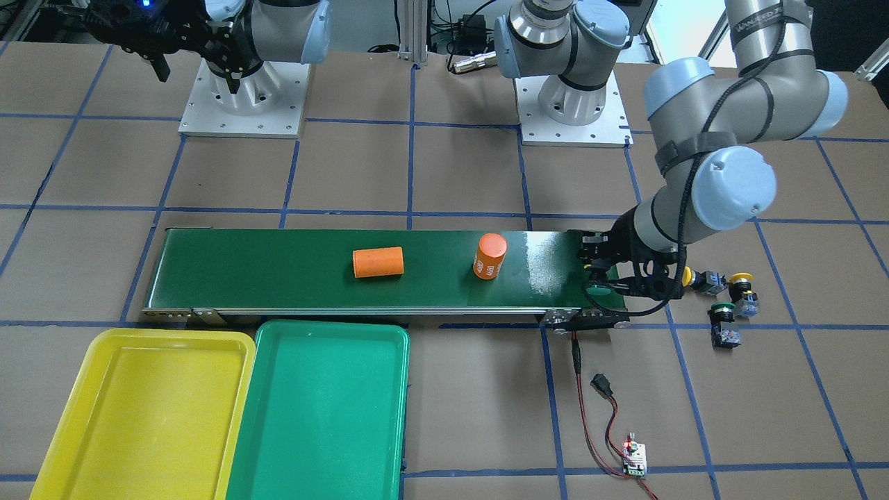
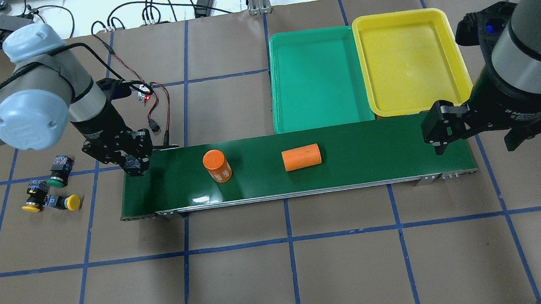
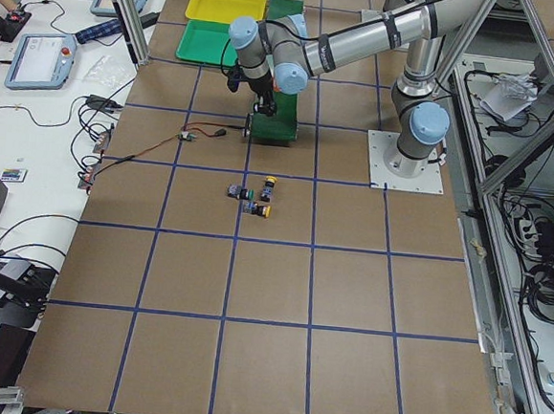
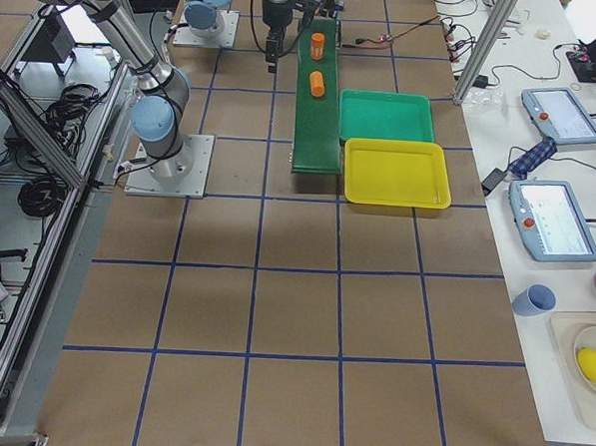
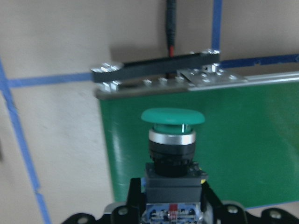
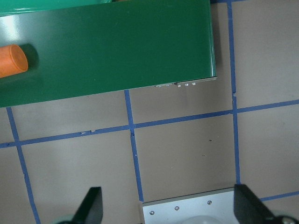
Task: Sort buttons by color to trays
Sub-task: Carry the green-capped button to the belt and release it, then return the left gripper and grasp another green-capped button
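My left gripper (image 5: 172, 212) is shut on a green button (image 5: 172, 117), gripping its black body with the cap pointing outward. It hangs over the end of the dark-green belt (image 1: 278, 278), as the overhead view of the left gripper (image 2: 132, 161) also shows. On the table beside that end lie a green button (image 2: 57, 180) and two yellow buttons (image 2: 32, 207) (image 2: 73, 202). The green tray (image 2: 318, 78) and yellow tray (image 2: 411, 64) sit side by side, both bare. My right gripper (image 6: 168, 210) is open and holds nothing, above the table by the belt's other end.
Two orange cylinders rest on the belt, one upright (image 2: 216, 166) and one lying on its side (image 2: 301, 157). Red-black wires and a small circuit board (image 1: 633, 458) lie near the belt's end on the left arm's side. Both arm bases (image 1: 243, 104) stand behind the belt.
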